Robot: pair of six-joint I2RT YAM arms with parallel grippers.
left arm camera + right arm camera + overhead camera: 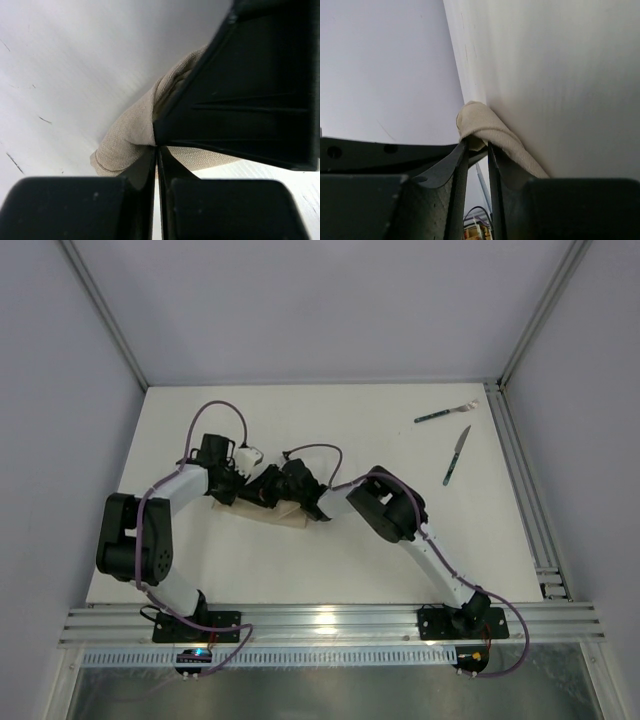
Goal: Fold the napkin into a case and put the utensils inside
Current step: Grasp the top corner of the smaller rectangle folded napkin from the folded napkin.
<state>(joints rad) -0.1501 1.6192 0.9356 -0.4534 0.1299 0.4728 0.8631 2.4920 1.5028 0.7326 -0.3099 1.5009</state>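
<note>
Lying on white table (330,560), napkin (286,518); grey walls (300,300)

Surface (330,430): white, matte and flat, with a few faint dark scratches showing in the left wrist view.
Napkin (290,520): beige-tan cloth, bunched and folded, lying left of centre. From above it is mostly hidden and only a strip of its near edge shows.
Fork (446,413): in the far right corner, dark handle, silver tines toward the right edge.
Knife (456,456): just nearer than the fork and apart from it, lying at an angle with the blade toward the far side.
</note>
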